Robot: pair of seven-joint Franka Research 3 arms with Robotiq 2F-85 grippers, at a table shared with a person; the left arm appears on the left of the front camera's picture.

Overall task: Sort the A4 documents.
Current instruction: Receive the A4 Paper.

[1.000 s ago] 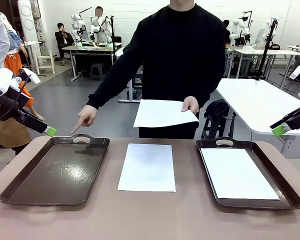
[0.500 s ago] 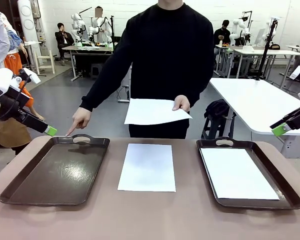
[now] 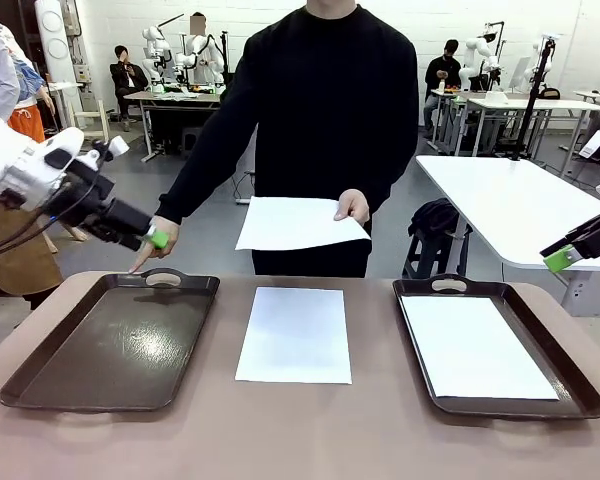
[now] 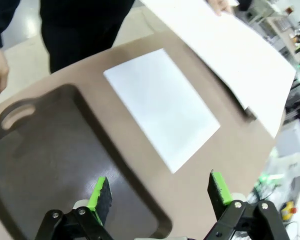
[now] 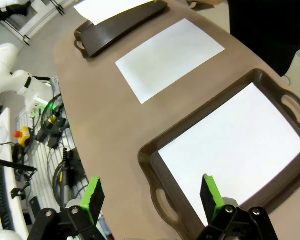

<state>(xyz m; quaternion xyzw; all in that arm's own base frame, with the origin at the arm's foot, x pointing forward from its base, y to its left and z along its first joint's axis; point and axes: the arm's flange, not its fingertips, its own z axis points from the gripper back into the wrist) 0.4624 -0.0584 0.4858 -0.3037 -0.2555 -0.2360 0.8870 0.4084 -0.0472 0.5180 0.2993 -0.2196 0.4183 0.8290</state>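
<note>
Lying flat on the brown bench (image 3: 310, 430), midway between two trays: one plain white rectangular A4 paper sheet (image 3: 294, 334), touching neither tray. To its left, a glossy dark brown handled tray (image 3: 110, 345), bare inside. To its right, a second dark brown handled tray (image 3: 580, 385), holding another white A4 sheet (image 3: 475, 345) flat on its floor. Above the bench's far edge, a third white A4 sheet (image 3: 295, 222), pinched at its right edge by the hand (image 3: 352, 207) of a person in a black sweater standing across the bench. Person's other hand (image 3: 148, 252) lowered, index finger pointing at the far handle of the left tray.

Left pincer (image 3: 158, 239): jaws apart, gripping nothing, hovering right beside that pointing hand, above the left tray's far end. From its wrist, green pads (image 4: 100, 192) spread wide over tray and bench.

Right pincer (image 3: 558, 258): jaws apart, empty, raised off at the right, well clear of the right tray. From its wrist, looking down on the sheet in that tray.
</note>
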